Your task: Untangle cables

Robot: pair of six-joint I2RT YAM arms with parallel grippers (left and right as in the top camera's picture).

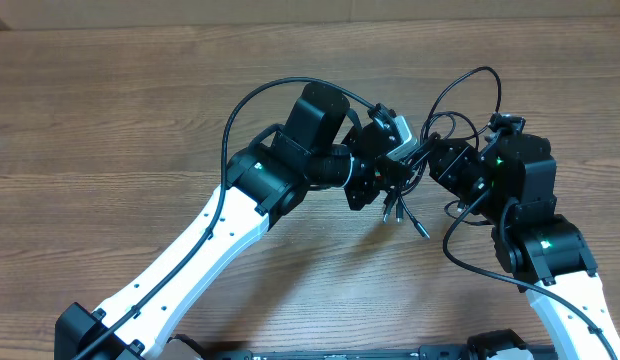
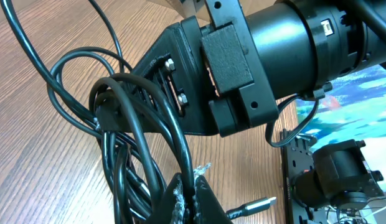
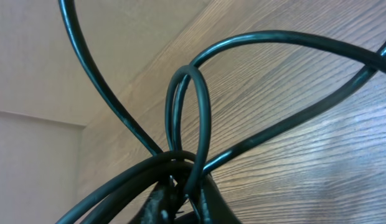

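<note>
Several cables [image 3: 280,39], in right end effector [image 3: 180,200] (looped)

The table [image 1: 90,100] has a light brown wood-grain surface, smooth, with a faint sheen. The cables [image 3: 274,38] carry black sheathing, smooth and glossy, of plastic or rubber appearance. The plug [image 2: 252,205] has a metallic-looking tip. The arm links [image 1: 210,240] are smooth, glossy white plastic. The joint housings [image 1: 320,120] are black, matt to satin.
</note>
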